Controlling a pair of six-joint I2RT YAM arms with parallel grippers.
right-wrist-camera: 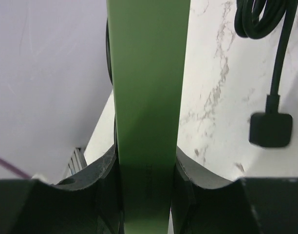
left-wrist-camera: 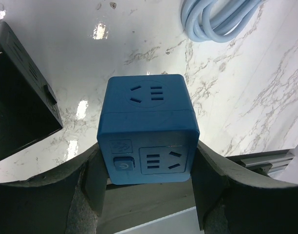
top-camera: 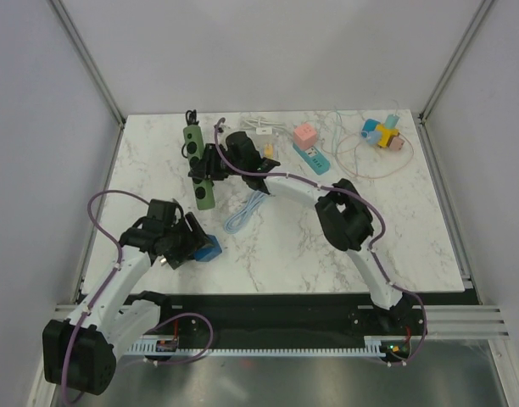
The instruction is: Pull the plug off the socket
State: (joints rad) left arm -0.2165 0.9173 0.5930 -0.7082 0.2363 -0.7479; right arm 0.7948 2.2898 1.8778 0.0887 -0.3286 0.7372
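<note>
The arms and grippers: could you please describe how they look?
The left arm and right arm have white tubular links, bulky black joint housings and a looping purple cable each. The left gripper and right gripper have dark matte curved fingers; no markings show.

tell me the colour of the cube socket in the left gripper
Blue cube socket; best in left wrist view.

place: robotics lab | signs: white enclosure walls point(top-camera: 276, 51); aluminium frame point(top-camera: 86, 61); marble-pattern table point(top-camera: 285, 254)
</note>
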